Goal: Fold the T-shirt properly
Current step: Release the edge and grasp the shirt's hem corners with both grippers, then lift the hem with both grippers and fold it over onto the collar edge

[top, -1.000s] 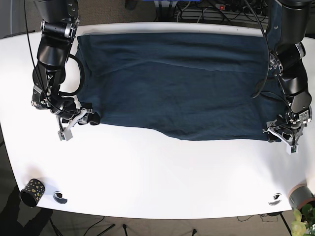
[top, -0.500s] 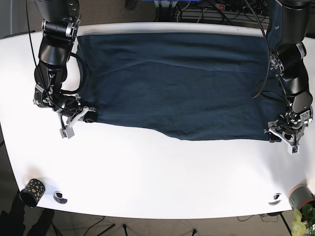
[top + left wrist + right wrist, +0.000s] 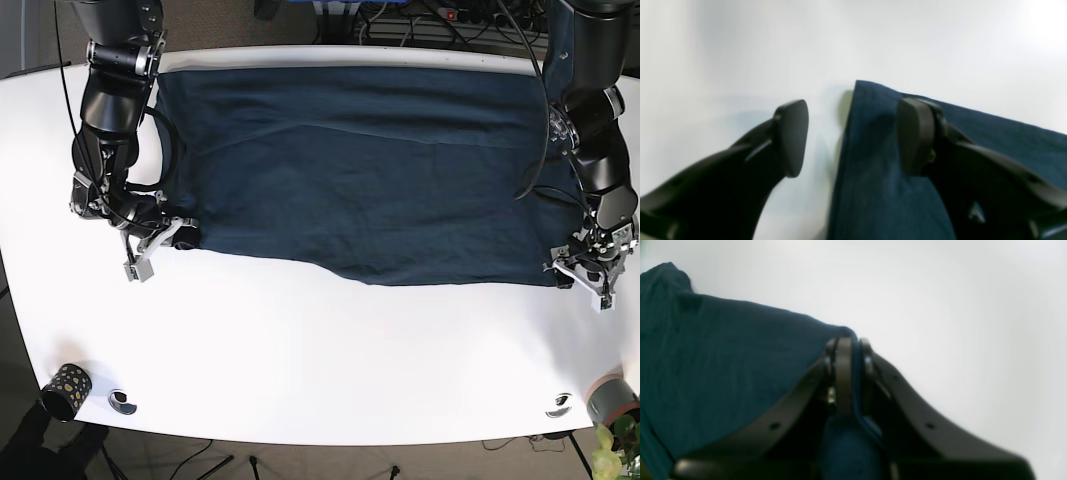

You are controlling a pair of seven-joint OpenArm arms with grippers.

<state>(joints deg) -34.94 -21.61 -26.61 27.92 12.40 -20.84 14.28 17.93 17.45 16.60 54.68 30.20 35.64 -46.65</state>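
Note:
A dark blue T-shirt [image 3: 370,170] lies spread flat across the far half of the white table [image 3: 320,340]. My right gripper [image 3: 165,240] is at the shirt's near corner on the base view's left. In the right wrist view it [image 3: 848,350] is shut on a pinch of the shirt's fabric [image 3: 723,350]. My left gripper [image 3: 583,277] is at the shirt's near corner on the base view's right. In the left wrist view it [image 3: 851,136] is open. One finger [image 3: 790,136] is over bare table and the other [image 3: 915,136] over the shirt's corner [image 3: 880,173].
A black patterned cup [image 3: 65,388] and a small round object [image 3: 122,401] stand at the table's front left. Another small round object [image 3: 560,405] and a grey pot with a plant [image 3: 612,398] are at the front right. Cables [image 3: 440,20] run behind the table.
My right gripper has shut on the shirt's near corner. My left gripper has shifted slightly outward at the other corner.

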